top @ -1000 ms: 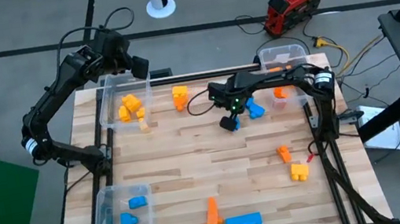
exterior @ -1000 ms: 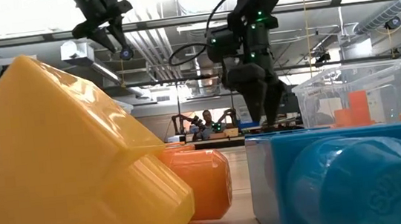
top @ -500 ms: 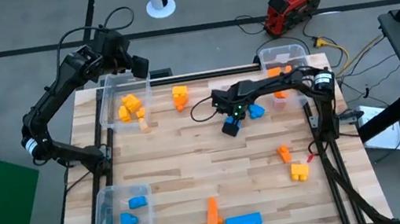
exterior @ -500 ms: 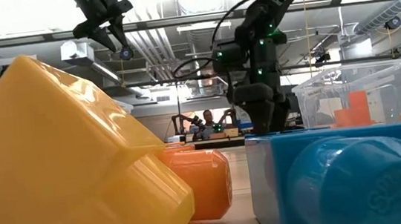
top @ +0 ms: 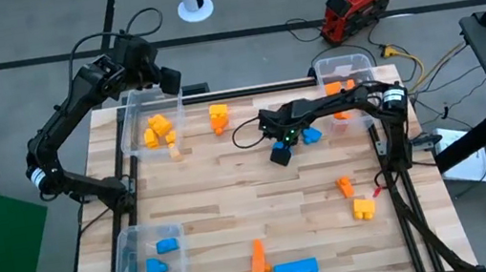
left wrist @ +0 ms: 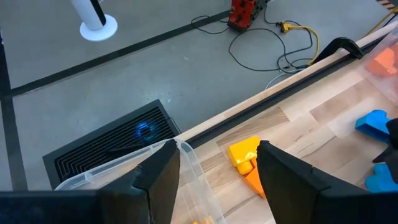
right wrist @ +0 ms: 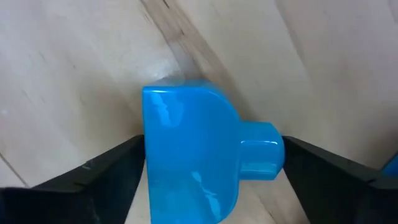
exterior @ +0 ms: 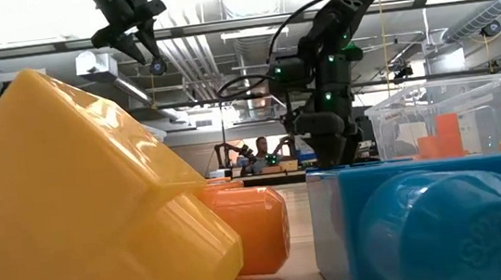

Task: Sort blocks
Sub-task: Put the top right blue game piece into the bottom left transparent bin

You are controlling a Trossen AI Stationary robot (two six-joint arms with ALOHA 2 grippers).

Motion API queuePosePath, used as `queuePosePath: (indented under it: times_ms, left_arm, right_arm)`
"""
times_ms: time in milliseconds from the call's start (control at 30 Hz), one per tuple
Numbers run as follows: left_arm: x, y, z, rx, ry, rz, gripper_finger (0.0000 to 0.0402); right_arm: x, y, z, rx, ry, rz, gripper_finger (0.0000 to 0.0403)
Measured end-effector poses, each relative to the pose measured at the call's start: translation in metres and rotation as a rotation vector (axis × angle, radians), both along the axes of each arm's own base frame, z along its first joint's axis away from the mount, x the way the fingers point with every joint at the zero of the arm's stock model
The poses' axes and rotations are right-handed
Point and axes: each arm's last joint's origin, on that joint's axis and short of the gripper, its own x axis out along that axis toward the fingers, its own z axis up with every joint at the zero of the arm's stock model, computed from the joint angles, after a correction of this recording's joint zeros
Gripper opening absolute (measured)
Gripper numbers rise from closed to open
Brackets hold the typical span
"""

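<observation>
Blue block (right wrist: 193,146): sits between the two dark fingers (right wrist: 93,180) of the right end effector (top: 280,153), rounded body with a short stud to one side, resting on bare wood.
Right end effector state: spread wide, one finger on each flank of the block, gripping it; nothing lifted yet.
Right end effector place: low over the middle of the bench (top: 235,214), just beside a second blue block (top: 310,133) nearer the right rear bin (top: 365,62).
Step in hand: judged as closing on the blue block for a pick.
Doing it well: centre the fingers on the flat flanks, not the stud; close squarely to stop the piece twisting out; lift straight up before travelling.
Risk: smooth plastic, likely to slip or spin under an off-centre pinch; neighbouring blue block close enough to be nudged.
Likely destination: front left bin (top: 151,265), holding blue pieces already; judged by colour only.
Left end effector (left wrist: 217,177): held above the rim of the rear left bin (left wrist: 180,149), fingers apart, holding nothing, waiting.
Rear left bin contents: yellow and orange pieces (top: 159,130).
Loose blocks: orange-yellow piece (top: 219,116) near the rear edge; orange and yellow pieces (top: 356,198) toward the right; orange piece (top: 257,261) and long blue block (top: 296,270) at the front.
</observation>
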Motion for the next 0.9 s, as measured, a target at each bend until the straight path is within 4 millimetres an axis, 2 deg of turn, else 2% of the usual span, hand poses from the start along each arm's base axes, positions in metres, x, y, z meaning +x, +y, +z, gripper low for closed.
queuePosePath:
  times_ms: [167, 367, 500, 733, 900]
  left_arm:
    - [0.0, 0.0, 0.0, 0.0, 0.0, 0.0, 0.019]
    - [0.002, -0.001, 0.0, -0.034, -0.033, -0.053, 0.019]
    - [0.006, -0.006, 0.0, -0.051, -0.041, -0.172, 0.019]
    - [0.029, -0.032, 0.001, 0.019, 0.023, -0.397, 0.019]
    - [0.054, -0.069, 0.003, 0.135, 0.082, -0.674, 0.019]
  right_arm:
    - [0.0, 0.0, 0.0, -0.005, 0.0, 0.0, 0.0253]
    - [0.004, 0.0, 0.004, 0.014, -0.026, 0.004, 0.0253]
    - [0.009, 0.001, 0.015, 0.093, -0.072, 0.013, 0.0253]
    - [0.017, 0.008, 0.062, 0.311, -0.273, 0.016, 0.0253]
    - [0.015, 0.017, 0.104, 0.412, -0.433, 0.089, 0.0253]
